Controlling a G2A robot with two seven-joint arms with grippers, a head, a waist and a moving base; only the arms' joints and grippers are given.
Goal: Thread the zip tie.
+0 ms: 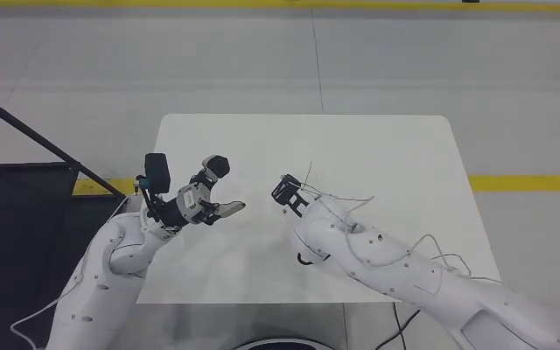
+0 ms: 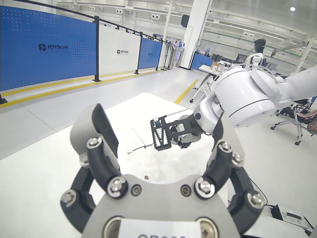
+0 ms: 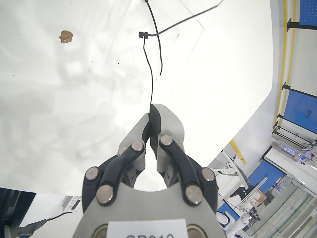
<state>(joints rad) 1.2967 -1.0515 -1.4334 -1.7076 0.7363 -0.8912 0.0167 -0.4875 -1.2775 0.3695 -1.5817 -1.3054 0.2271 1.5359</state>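
Pincer check: right pincer (image 3: pixel 152 111) is clamped together on the very end of a black zip tie (image 3: pixel 151 82), over the middle of the tabletop (image 1: pixel 394 149). The left pincer (image 1: pixel 228 185) is wide apart, empty, and well apart from it toward the left edge. Risks as I judge them: the grip takes only the strap's tip, so the thin tie could swivel or slip out. A second tie (image 3: pixel 154 23) crosses it near the head and may drag along or snag. The right wrist view gives me the heads, the crossing and a clear sheet (image 3: pixel 173 8) beneath. The top view reduces the tie to a hairline. The left wrist view shows the spacing between the two pincers. I cannot tell if the head is lifted.
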